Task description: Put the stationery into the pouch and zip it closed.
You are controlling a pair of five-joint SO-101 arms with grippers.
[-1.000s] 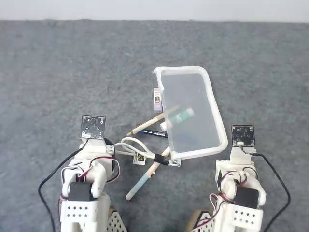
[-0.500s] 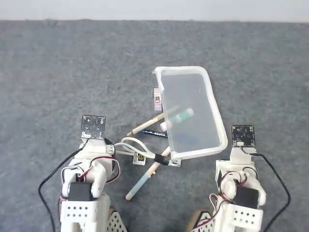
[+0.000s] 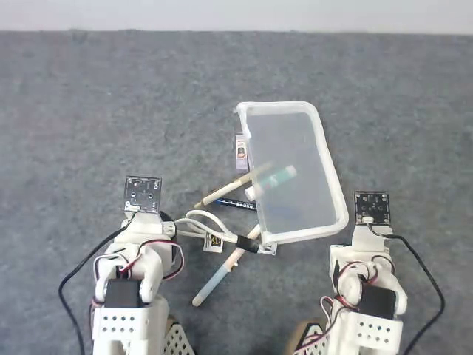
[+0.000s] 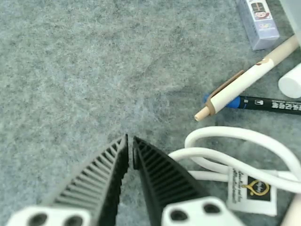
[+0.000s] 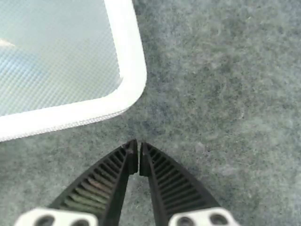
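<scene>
Left gripper [image 4: 130, 139] closed (wrist view), apparently.

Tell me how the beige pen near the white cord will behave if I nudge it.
The beige pen looks rigid, so it should pivot as one piece. Its round barrel may roll, though its clip could check that.

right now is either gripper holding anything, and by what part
Nothing is held: the left gripper and right gripper are both shut and empty.
</scene>
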